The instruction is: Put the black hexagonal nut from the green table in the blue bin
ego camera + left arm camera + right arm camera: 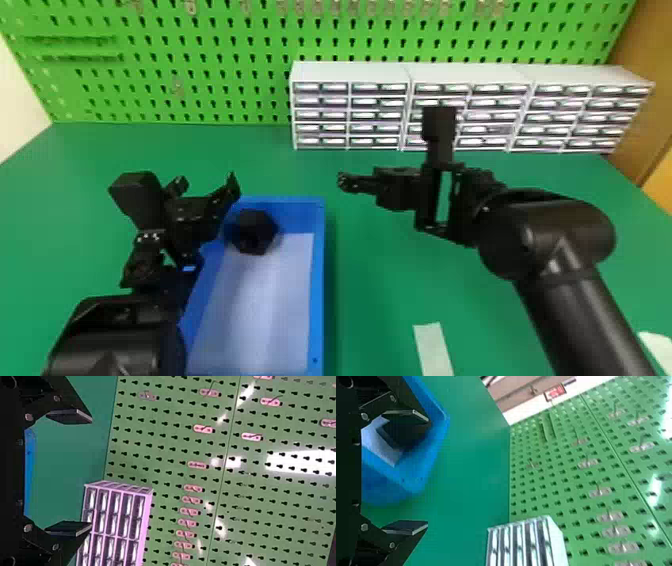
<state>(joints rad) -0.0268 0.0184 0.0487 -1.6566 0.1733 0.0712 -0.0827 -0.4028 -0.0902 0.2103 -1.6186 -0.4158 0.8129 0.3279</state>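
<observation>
A black hexagonal nut (254, 231) sits inside a blue bin (317, 280), down in the corner at the far left end, on a green desk (370, 280). Your left pincer (91, 473) is at the bin's far left side, its two flat fingers spread wide with nothing between them. Your right pincer (427, 471) is to the right of the bin, well apart from the nut, also spread and empty. Behind are white drawer cabinets (350, 72) and a green pegboard (200, 75). With the nut inside and both pincers released, the placing looks done, so the step in hand seems to be a clean withdrawal of the right arm. Keep that pincer clear of the bin, so that neither finger drags on the nut or hooks the bin's wall. You would do well to draw it away to the right; a low sweep back to the left could tug the rim and slide the whole bin. From the head view you cannot tell how much room lies between the left pincer's lower finger and the rim, so keep it still. Leave the left arm where it is, since it has no part in this.
</observation>
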